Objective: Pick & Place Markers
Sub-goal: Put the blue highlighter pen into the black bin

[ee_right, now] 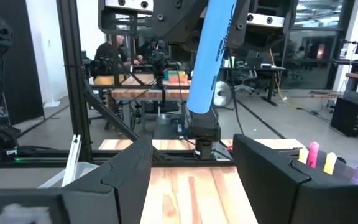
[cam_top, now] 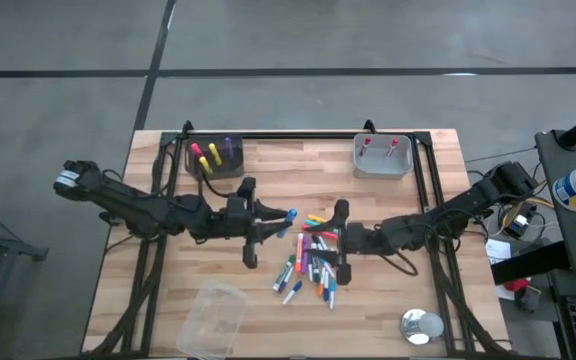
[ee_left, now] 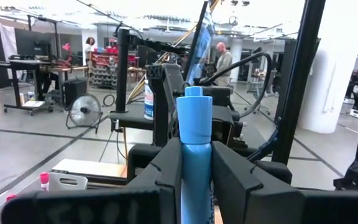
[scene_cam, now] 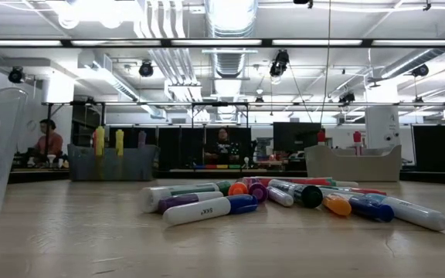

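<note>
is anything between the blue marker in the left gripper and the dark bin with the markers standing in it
Nothing visible blocks it. The left gripper holds the blue marker above the table, just left of the marker pile. The dark bin sits toward the table's far left edge, with only bare wood between.

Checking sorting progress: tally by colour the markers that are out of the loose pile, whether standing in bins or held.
Pink marker: 1
Yellow markers: 2
Purple marker: 1
Red markers: 2
Blue marker, in left pincer: 1
Total: 7
</note>
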Tool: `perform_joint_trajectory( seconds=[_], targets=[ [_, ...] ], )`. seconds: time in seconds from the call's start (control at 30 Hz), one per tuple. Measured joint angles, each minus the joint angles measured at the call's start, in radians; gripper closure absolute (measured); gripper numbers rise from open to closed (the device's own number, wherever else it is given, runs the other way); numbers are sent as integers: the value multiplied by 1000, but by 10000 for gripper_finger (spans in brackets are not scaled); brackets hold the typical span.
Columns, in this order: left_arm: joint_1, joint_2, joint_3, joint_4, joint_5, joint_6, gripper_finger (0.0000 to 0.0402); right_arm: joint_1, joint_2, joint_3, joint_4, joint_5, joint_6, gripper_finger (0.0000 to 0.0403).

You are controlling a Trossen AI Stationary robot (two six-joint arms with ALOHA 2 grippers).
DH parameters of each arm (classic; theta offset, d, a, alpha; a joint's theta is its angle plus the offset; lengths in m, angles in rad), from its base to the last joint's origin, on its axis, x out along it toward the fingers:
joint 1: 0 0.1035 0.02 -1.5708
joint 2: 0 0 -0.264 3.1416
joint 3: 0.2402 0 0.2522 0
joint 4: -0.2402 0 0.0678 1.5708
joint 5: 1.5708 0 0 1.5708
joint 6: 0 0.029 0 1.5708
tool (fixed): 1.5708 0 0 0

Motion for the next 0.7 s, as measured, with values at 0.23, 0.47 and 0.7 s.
perform_joint_trajectory(
  seconds=[0.23,0.47,0.7],
  targets=[
    [0,0,0,22,16,16,339,0,0,0,25,-1,0,184],
    [0,0,0,42,45,22,339,-4,0,0,41,-10,1,184],
    [0,0,0,60,49,39,339,-36,0,0,87,-81,30,184]
  ],
)
